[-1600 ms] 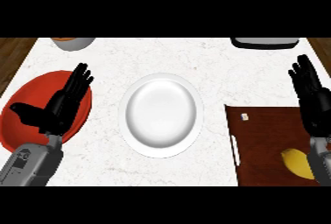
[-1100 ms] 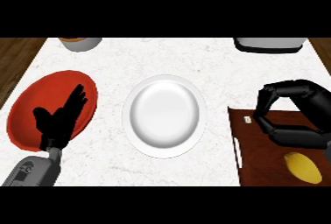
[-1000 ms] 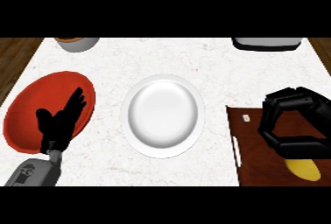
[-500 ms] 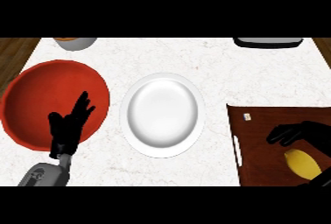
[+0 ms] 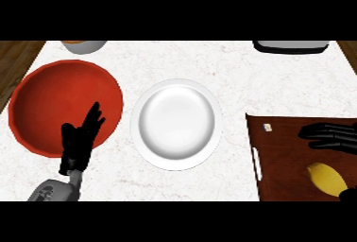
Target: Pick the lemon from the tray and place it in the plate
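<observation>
We count 1 lemon [image 5: 327, 178], lying on the 1 dark brown tray [image 5: 286, 156] at the tabletop's [image 5: 230, 71] right edge, near the tray's lower right corner. The right robot hand [image 5: 333, 137] hangs above the tray just beyond the lemon, fingers curled, grasping nothing. 1 white plate [image 5: 177, 124] sits mid-tabletop. 1 red bowl [image 5: 59, 108] lies at the left edge, where the left robot hand [image 5: 80, 142] rests released, fingers up. At the far edge we see 2 partly cut-off objects.
</observation>
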You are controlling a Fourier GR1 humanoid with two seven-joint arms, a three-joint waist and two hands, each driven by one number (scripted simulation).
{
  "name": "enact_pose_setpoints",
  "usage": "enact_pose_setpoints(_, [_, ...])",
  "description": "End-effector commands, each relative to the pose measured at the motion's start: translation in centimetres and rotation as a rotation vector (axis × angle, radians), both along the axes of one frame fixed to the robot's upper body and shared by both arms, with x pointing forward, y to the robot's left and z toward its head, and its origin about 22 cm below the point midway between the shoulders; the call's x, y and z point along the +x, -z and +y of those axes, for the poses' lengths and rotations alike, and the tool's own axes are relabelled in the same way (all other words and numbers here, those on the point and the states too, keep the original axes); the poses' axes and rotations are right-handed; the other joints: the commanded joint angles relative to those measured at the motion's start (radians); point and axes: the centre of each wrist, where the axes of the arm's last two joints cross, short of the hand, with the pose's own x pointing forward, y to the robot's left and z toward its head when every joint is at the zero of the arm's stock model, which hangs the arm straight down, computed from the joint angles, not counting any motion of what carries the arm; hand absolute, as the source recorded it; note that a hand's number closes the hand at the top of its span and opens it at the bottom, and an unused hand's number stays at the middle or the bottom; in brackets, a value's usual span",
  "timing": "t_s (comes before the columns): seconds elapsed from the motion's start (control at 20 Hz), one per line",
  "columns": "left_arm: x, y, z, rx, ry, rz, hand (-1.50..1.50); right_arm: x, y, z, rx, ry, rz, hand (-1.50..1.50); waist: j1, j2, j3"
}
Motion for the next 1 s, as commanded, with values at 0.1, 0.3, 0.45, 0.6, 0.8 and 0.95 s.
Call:
enact_pose_setpoints(0.1, [0.0, 0.3, -0.7, 0.018, -0.002, 0.013, 0.00, 0.2, -0.3, -2.6, -0.215, -0.239, -0.028, -1.50, 0.004, 0.007, -0.006])
enact_pose_setpoints(0.3, [0.5, -0.8, 0.3, 0.009, -0.012, 0.009, 0.00, -1.1, 1.2, -4.3, -0.378, -0.303, 0.016, -1.50, 0.001, 0.004, -0.007])
enact_pose_setpoints(0.45, [-0.6, 0.6, -2.7, 0.020, -0.001, 0.015, 0.00, 0.3, 2.5, -3.2, -0.458, -0.315, -0.012, -1.50, 0.009, 0.005, -0.008])
enact_pose_setpoints(0.6, [0.4, -1.7, 0.7, 0.027, -0.021, 0.012, 0.00, 0.8, 2.3, -3.9, -0.490, -0.331, -0.019, -1.50, -0.005, 0.000, -0.009])
enact_pose_setpoints(0.8, [-0.6, -0.3, -0.6, 0.037, -0.017, 0.021, 0.00, 1.2, 4.6, -4.3, -0.504, -0.333, -0.016, -1.50, -0.008, 0.000, -0.009])
enact_pose_setpoints(0.95, [-0.3, -1.1, -0.9, 0.019, -0.019, 0.017, 0.00, 2.8, 4.9, -3.1, -0.518, -0.345, -0.022, -1.50, -0.002, 0.000, -0.009])
